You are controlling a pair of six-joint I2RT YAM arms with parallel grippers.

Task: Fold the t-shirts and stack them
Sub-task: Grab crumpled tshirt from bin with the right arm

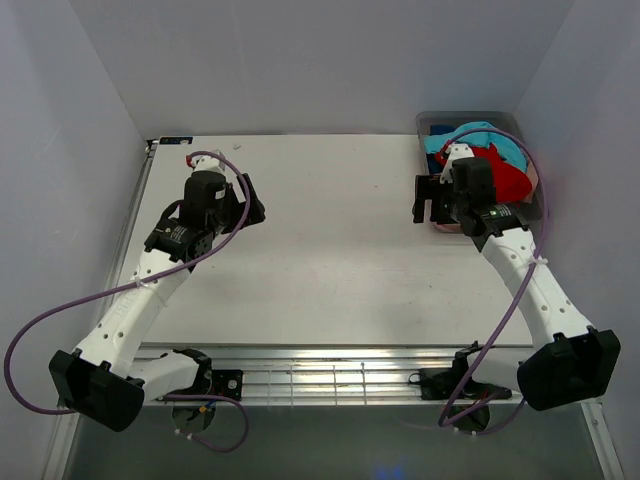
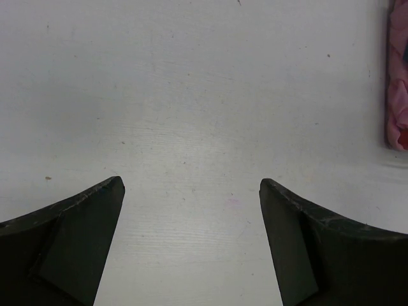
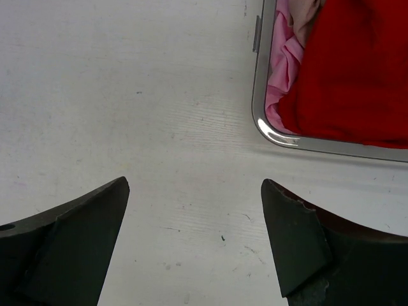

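Observation:
The t-shirts lie heaped in a clear grey bin at the table's back right. A bright red tee is on top, beside a turquoise one, with dark blue behind. In the right wrist view the red tee and a pink tee fill the bin's corner. My right gripper is open over bare table, just left of the bin. My left gripper is open and empty over the table's left part; pink cloth shows at its view's right edge.
The white table lies between grey walls on the left, back and right. A metal rail runs along the near edge between the two arm bases. Purple cables loop from both arms.

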